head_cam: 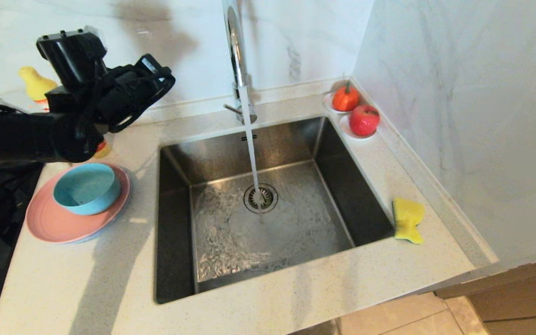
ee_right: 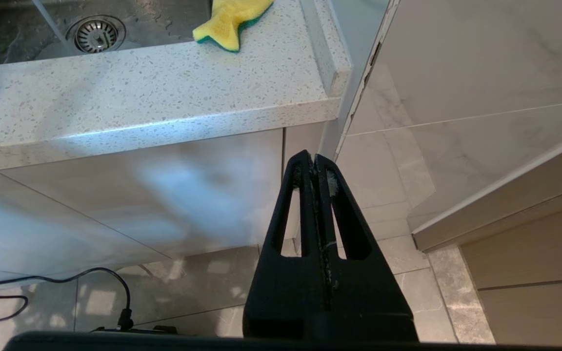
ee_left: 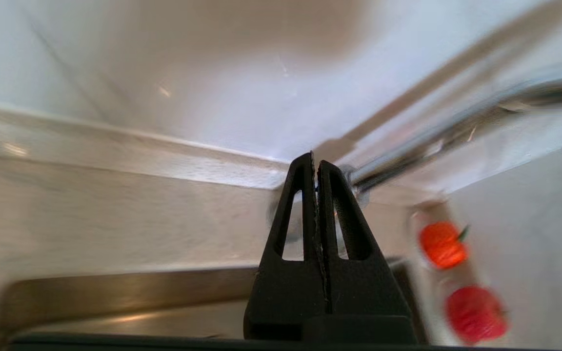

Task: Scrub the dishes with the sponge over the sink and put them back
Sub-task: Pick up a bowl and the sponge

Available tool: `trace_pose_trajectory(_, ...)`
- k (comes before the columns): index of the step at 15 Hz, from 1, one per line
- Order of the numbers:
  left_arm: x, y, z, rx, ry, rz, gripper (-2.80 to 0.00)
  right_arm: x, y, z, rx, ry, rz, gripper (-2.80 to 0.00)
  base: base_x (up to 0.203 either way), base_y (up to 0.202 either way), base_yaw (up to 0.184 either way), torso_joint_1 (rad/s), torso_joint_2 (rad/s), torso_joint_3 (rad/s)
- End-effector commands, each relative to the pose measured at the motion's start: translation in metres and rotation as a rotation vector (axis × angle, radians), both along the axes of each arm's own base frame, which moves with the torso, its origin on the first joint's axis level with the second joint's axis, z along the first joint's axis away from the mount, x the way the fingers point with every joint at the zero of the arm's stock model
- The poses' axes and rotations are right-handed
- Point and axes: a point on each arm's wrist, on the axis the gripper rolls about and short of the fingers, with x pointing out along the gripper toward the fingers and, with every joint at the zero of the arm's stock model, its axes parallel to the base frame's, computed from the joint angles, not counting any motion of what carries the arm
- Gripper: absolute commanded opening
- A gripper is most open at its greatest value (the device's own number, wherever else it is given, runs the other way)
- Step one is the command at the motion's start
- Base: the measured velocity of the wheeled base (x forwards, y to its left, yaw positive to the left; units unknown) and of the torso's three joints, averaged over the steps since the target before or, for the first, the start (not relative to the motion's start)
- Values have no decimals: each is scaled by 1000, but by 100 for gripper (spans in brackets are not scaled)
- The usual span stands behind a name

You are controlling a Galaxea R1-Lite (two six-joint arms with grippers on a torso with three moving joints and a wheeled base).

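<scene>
Running water, idle sponge: dishes stacked at the left of the sink

Hanging above the far left of the counter, the left end effector is raised in the air, its fingers pressed together with nothing between them; the left wrist view shows the two black fingers touching along their whole length, pointed toward the faucet and the back wall. Behind that arm, at the far left edge, stands a bottle with a yellow top. Below the arm sit the dishes: the teal-blue bowl rests upright on the pink plate, and a thin grey-blue plate edge shows beneath the pink one on its near side. The stack lies just left of the sink.

In the middle, the steel sink holds a rippled film of water around the round drain strainer. The chrome faucet rises at the far rim, and a stream of water falls from it onto the strainer.

On the far right corner of the counter, an orange toy fruit and a red apple each sit on a small white dish, side by side against the wall. Nearer, on the counter strip right of the sink, lies the sponge, yellow face up and pinched at its waist, touching the basin's right rim; its green layer shows underneath in the right wrist view.

The right end effector hangs above counter height in front of the cabinet, fingers closed together and empty, well apart from the sponge
</scene>
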Motion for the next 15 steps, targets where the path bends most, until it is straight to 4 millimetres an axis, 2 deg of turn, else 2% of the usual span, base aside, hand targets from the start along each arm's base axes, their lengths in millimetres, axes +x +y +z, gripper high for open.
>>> trace_pose_trajectory(1, -64, 9, 37, 85, -80, 55, -280, 0, 0, 0, 0, -1, 1, -280, 0, 0, 0, 0, 0, 0)
trace_pose_trajectory(4, -130, 20, 40, 171, -80, 168, -280, 0, 0, 0, 0, -1, 1, -280, 0, 0, 0, 0, 0, 0)
trace_pose_trajectory(8, -214, 34, 24, 217, -71, 278, -280, 0, 0, 0, 0, -1, 1, -280, 0, 0, 0, 0, 0, 0)
trace_pose_trajectory(12, -292, 46, -19, 375, -58, 385, -280, 0, 0, 0, 0, -1, 1, -280, 0, 0, 0, 0, 0, 0)
trace_pose_trajectory(15, -340, 55, -51, 389, -72, 481, -280, 0, 0, 0, 0, -1, 1, -280, 0, 0, 0, 0, 0, 0)
